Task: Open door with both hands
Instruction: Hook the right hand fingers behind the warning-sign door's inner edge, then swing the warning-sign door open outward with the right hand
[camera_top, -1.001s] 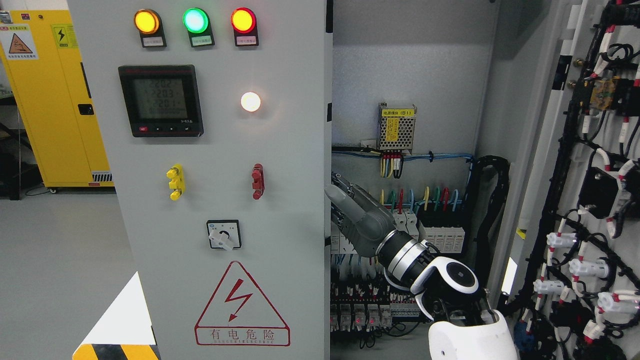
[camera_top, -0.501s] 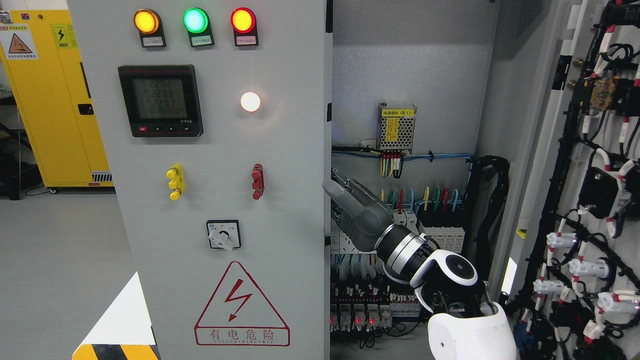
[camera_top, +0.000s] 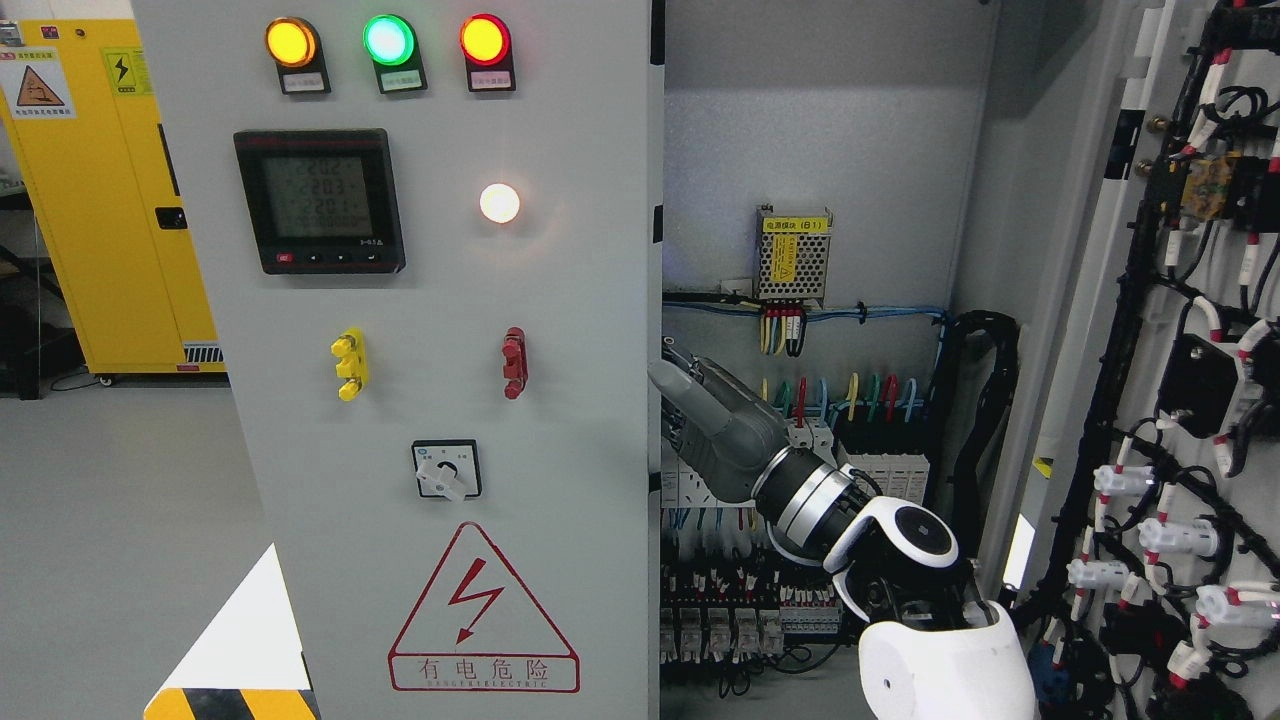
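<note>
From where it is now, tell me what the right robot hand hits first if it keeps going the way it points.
Most likely the inner edge of the left door; the right robot hand points up-left at it, though depth is unclear.

A single head camera is facing the grey cabinet door (camera_top: 400, 400) straight on and close, its open interior (camera_top: 820, 200) showing rightward.

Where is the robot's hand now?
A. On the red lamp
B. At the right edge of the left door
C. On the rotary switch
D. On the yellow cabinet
B: the right hand reaches the right edge of the left door, in front of the open wiring bay.
</note>
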